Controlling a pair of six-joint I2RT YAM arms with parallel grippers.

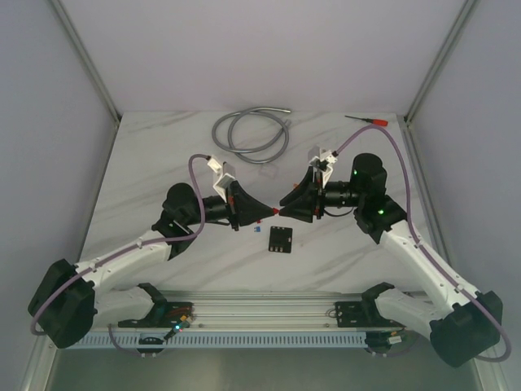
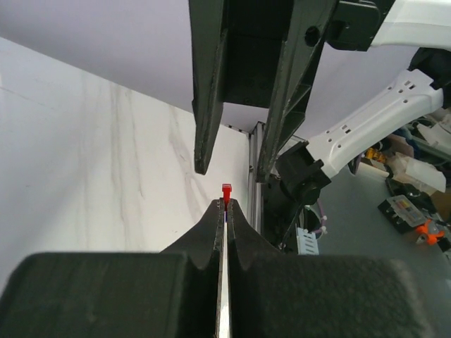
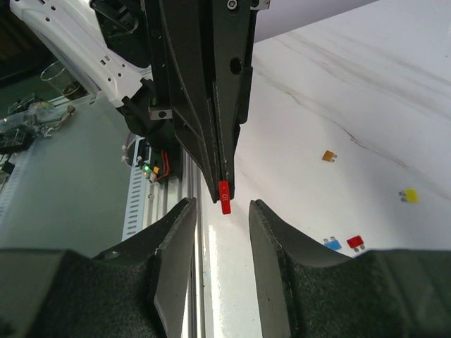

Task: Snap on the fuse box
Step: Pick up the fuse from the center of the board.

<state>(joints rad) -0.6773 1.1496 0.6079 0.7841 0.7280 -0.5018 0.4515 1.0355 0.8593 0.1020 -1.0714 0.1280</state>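
Note:
The fuse box [image 1: 280, 239], a small black square block, lies on the table just below the spot where both grippers meet tip to tip; neither wrist view shows it. My left gripper [image 2: 226, 201] is shut on a tiny red fuse [image 2: 226, 190], whose end sticks out past the fingertips. In the right wrist view that red fuse [image 3: 225, 197] hangs from the left gripper [image 3: 222, 186] between the fingers of my right gripper [image 3: 222, 205], which is open and not touching it. From above, the left gripper [image 1: 262, 213] and right gripper [image 1: 283, 205] face each other over the table.
Loose fuses lie on the marble: orange [image 3: 328, 155], yellow [image 3: 408, 195], blue [image 3: 332, 243] and another red one [image 3: 356, 242]. A coiled grey cable [image 1: 252, 130] and a red-handled screwdriver [image 1: 370, 120] rest at the back. The aluminium rail [image 1: 260, 308] runs along the near edge.

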